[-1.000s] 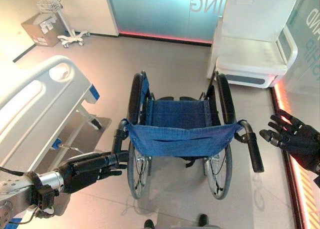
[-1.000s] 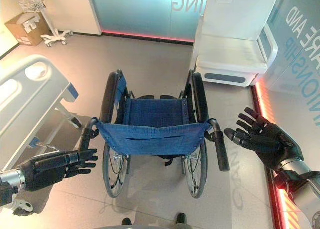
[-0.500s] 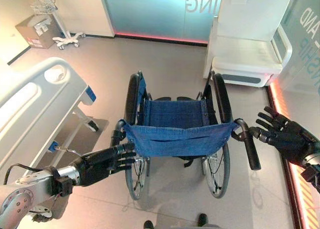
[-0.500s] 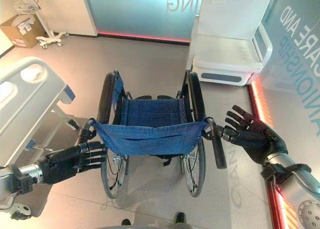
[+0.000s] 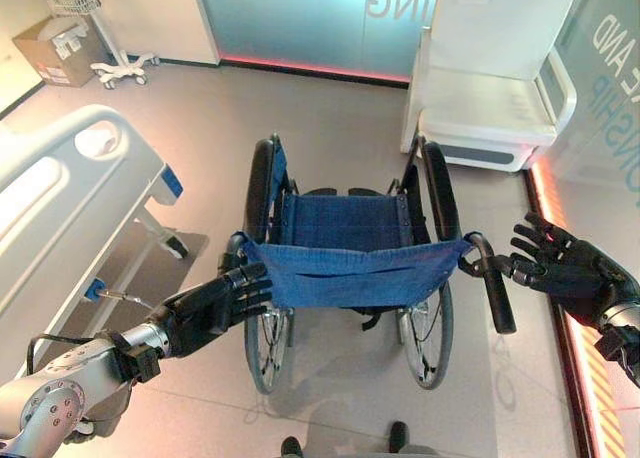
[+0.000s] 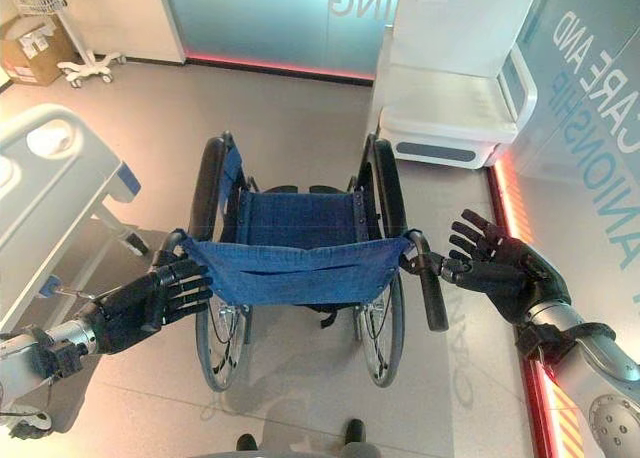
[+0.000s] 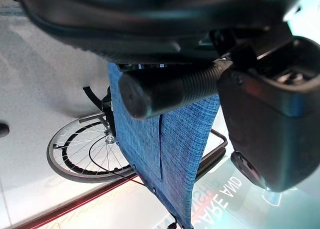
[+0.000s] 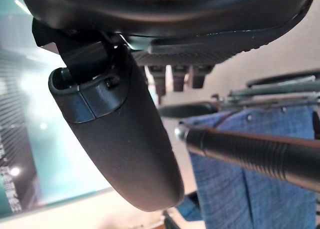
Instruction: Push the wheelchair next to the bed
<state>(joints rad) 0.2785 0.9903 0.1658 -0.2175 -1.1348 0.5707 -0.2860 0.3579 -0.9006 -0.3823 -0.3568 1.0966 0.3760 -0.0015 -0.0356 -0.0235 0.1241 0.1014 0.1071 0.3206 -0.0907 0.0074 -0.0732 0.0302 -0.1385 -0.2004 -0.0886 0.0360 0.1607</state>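
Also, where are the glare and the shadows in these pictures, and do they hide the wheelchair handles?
Right eye view: a red light strip glows along the floor's right side, and the glossy floor mirrors it. Left eye view: the wheelchair throws a soft shadow on the floor under it; its right handle stays plainly visible. Left wrist view: the left handle is dark against bright floor, yet readable.

We see a bright, even light from above. The glossy grey floor [image 5: 340, 118] shows soft shadows under the blue-seated black wheelchair [image 5: 350, 268]. Both wrist views are blurred very near.
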